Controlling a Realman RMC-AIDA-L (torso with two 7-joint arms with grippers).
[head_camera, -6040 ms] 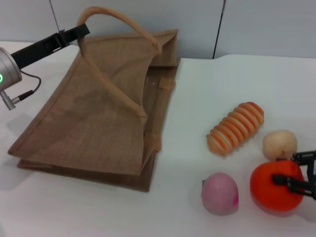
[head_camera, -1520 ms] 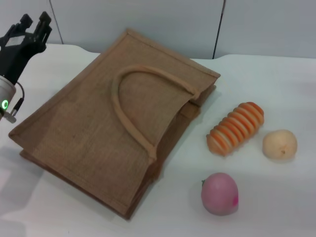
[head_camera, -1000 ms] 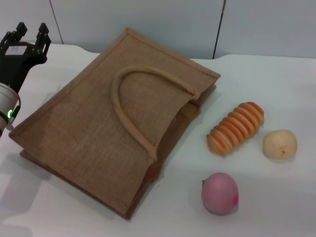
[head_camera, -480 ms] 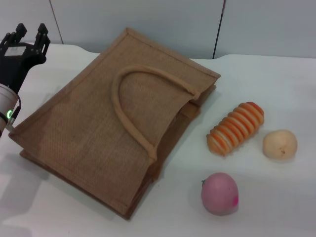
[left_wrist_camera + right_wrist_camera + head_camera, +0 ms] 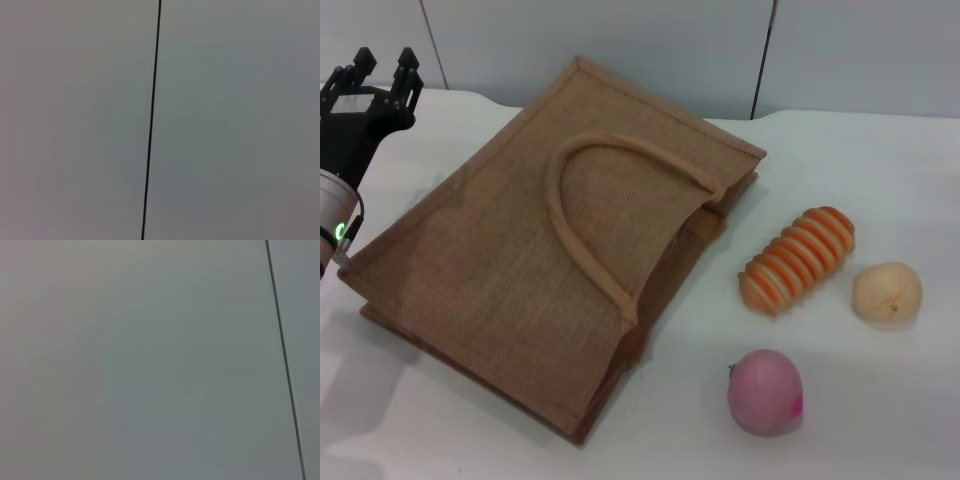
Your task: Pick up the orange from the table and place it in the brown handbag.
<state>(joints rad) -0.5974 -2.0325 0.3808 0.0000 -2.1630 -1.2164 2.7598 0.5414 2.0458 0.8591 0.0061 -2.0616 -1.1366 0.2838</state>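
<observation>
The bag (image 5: 560, 250) now lies flat and closed on the worktop (image 5: 840, 170), handle draped across it, where seconds ago it was held open. The orange, earlier beside the pink fruit (image 5: 765, 391), is out of sight, probably inside. The left end effector (image 5: 378, 72) hovers to the left of the bag, fingers apart, empty. The right end effector is out of view. The task looks finished.

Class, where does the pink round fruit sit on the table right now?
In the head view, the pink round fruit sits near right on the table, below the striped orange piece and left of the pale peach ball.
</observation>
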